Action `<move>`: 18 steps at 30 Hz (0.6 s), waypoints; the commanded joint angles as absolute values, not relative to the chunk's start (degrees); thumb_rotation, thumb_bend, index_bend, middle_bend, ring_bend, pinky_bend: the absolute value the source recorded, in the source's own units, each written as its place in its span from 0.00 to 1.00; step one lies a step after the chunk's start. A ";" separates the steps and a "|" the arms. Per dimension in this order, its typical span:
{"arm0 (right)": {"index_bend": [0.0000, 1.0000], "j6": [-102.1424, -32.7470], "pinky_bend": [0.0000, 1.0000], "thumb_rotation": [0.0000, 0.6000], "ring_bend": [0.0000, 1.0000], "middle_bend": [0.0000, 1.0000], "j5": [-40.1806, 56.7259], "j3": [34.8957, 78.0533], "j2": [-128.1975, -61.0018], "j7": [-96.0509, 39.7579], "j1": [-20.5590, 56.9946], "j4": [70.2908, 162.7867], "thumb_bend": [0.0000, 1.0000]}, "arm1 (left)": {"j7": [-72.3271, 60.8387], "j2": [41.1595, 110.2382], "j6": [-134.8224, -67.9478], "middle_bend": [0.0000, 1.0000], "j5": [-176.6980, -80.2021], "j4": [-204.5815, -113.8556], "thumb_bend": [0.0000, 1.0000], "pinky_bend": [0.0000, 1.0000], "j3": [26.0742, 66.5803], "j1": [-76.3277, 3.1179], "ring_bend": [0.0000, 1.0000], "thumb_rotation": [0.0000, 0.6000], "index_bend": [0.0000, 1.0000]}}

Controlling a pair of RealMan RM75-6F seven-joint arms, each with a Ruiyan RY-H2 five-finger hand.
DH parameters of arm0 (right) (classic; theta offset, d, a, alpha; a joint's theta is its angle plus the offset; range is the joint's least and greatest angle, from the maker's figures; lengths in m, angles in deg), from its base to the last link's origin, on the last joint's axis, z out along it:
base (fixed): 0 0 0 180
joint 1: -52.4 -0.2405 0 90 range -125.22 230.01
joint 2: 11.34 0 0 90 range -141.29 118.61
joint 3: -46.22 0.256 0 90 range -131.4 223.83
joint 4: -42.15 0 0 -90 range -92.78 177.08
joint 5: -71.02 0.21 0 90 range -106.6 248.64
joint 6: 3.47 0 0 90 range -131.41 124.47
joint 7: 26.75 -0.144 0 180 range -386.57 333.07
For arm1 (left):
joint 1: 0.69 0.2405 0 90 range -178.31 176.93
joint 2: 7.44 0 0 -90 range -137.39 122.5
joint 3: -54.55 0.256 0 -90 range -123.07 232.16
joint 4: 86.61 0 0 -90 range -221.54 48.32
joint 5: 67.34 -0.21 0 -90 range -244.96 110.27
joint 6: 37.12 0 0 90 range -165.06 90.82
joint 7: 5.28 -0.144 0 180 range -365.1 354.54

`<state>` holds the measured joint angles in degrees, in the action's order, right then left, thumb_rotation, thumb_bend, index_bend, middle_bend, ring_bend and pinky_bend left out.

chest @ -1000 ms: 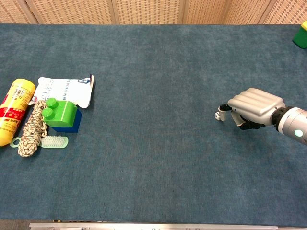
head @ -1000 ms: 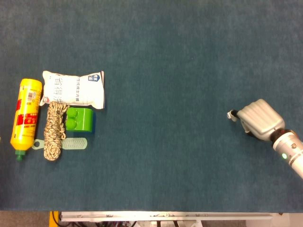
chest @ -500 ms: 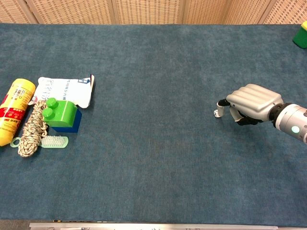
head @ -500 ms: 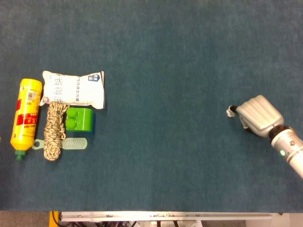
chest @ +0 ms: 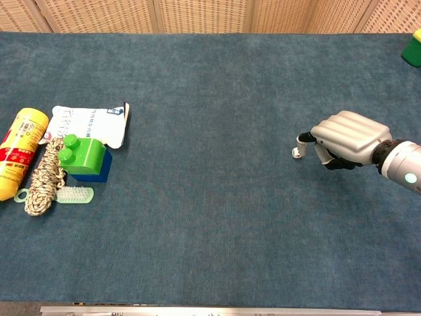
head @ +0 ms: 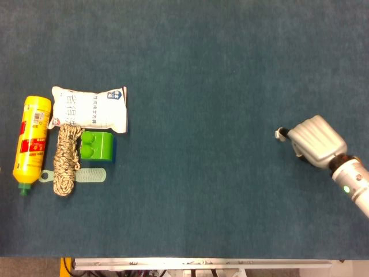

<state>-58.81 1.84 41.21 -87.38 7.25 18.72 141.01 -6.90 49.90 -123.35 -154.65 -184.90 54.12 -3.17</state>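
My right hand [head: 314, 140] [chest: 345, 139] hovers over the blue cloth at the right side, back upward, fingers curled under with a small white die in them and one fingertip [chest: 299, 151] poking out to the left. Apart from the die, it is far from everything else. At the far left lie a yellow bottle [head: 30, 142] [chest: 20, 159], a white printed packet [head: 89, 108] [chest: 89, 123], a coil of speckled rope [head: 66, 159] [chest: 43, 176], a green block [head: 97, 145] [chest: 82, 157] on a blue base, and a pale green brush [head: 86, 175] [chest: 71, 193]. My left hand shows in neither view.
The blue cloth-covered table [head: 190, 75] spans both views. A green and yellow object [chest: 413, 50] sits at the far right back edge in the chest view. Wicker panels [chest: 197, 14] stand behind the table. The table's front edge [head: 202, 263] runs along the bottom.
My right hand has drifted slightly left and toward the back of the table. The things at the left have not moved.
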 commanded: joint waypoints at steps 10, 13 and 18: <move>0.13 -79.07 0.85 1.00 0.58 0.44 -12.23 39.08 -82.55 1.91 29.66 137.10 0.89 | -9.71 50.93 -122.35 0.19 -152.90 -184.20 0.06 0.33 53.58 -3.58 0.12 1.00 0.34; 0.03 -83.46 0.64 1.00 0.41 0.28 -13.91 38.69 -80.54 2.09 32.54 137.75 0.67 | -11.14 51.50 -121.92 0.19 -152.10 -183.99 0.06 0.33 53.38 -3.75 0.12 1.00 0.34; 0.02 -92.98 0.47 1.00 0.27 0.19 -17.24 39.45 -80.31 -2.36 38.16 134.65 0.48 | -13.23 52.51 -121.51 0.19 -150.97 -183.70 0.06 0.33 53.05 -3.97 0.12 1.00 0.34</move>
<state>-88.90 -15.17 39.21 -80.74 0.08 35.11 136.50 -12.90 52.26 -121.64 -151.21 -183.81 53.15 -3.89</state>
